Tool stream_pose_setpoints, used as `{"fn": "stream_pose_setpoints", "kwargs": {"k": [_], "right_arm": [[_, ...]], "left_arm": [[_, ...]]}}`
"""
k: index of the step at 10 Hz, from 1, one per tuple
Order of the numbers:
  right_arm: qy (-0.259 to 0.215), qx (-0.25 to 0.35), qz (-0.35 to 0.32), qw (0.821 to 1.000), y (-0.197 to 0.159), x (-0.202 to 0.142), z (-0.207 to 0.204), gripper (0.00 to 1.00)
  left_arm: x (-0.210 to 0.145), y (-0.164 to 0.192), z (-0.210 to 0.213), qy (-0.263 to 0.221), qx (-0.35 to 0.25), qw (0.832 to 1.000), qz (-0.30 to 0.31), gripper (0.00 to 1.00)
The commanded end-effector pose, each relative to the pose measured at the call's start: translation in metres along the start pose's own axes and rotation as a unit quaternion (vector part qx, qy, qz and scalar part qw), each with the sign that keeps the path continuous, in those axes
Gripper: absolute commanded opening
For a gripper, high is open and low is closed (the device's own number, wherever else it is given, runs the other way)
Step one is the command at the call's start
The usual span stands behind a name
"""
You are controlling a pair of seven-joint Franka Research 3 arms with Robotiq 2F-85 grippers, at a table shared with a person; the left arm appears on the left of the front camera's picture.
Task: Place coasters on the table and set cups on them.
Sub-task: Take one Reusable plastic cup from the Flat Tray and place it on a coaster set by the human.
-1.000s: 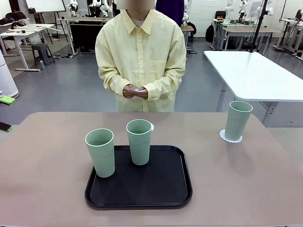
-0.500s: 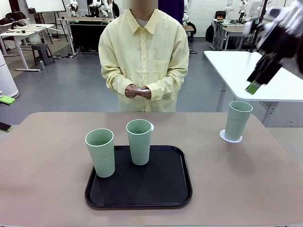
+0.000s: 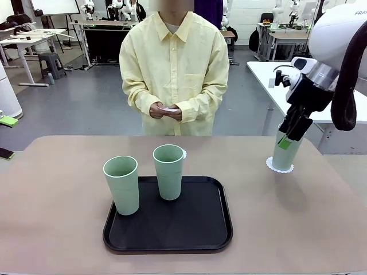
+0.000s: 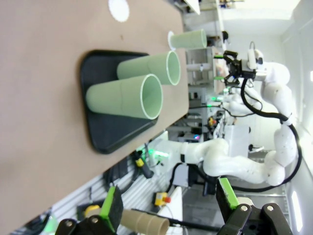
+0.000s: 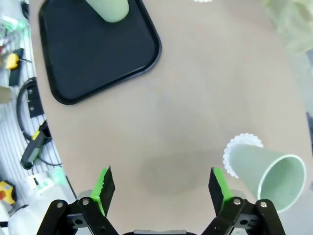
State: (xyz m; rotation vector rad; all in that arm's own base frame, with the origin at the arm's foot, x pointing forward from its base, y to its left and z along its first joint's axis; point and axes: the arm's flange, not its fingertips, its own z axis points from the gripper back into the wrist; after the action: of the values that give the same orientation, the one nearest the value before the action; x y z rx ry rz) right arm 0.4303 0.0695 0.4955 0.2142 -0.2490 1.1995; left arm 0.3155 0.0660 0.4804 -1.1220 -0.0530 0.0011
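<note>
Right gripper [image 3: 288, 140], its jaws wide apart in the wrist view, hangs just above the cup [image 3: 284, 159] on its coaster [image 3: 279, 168] near the desk's [image 3: 57, 229] right edge. Two cups [image 3: 169, 171] stand on the black tray [image 3: 195, 229]. Left gripper [image 4: 168, 203] gapes open, well apart from them.

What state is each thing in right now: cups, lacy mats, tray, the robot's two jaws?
Right cup: upright, empty, on a coaster.
Left cup: upright, empty, on the black tray.
Middle cup: upright, empty, on the tray.
Second coaster: flat on the table, bare.
Third coaster: in the person's hands.
Left gripper: jaws open, empty.
Right gripper: jaws open, empty.
</note>
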Motion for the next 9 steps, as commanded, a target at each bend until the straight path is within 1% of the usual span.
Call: {"fn": "stream_pose_setpoints", "kwargs": {"k": [1,7,8,9], "right_arm": [[0.002,-0.008,0.005,1.000,0.004,0.004,0.006,1.00],[-0.002,-0.006,0.005,1.000,0.003,0.002,0.006,1.00],[-0.079,0.010,0.102,0.992,-0.005,0.007,0.001,1.00],[-0.116,0.019,0.171,0.978,-0.008,0.023,-0.017,1.00]], "left_arm": [[0.000,0.000,0.001,-0.003,-0.010,1.000,-0.009,1.00],[0.000,0.000,0.001,-0.003,-0.010,1.000,-0.009,1.00],[0.000,0.000,0.001,-0.003,-0.010,1.000,-0.009,1.00],[0.000,0.000,0.001,-0.003,-0.010,1.000,-0.009,1.00]]}}
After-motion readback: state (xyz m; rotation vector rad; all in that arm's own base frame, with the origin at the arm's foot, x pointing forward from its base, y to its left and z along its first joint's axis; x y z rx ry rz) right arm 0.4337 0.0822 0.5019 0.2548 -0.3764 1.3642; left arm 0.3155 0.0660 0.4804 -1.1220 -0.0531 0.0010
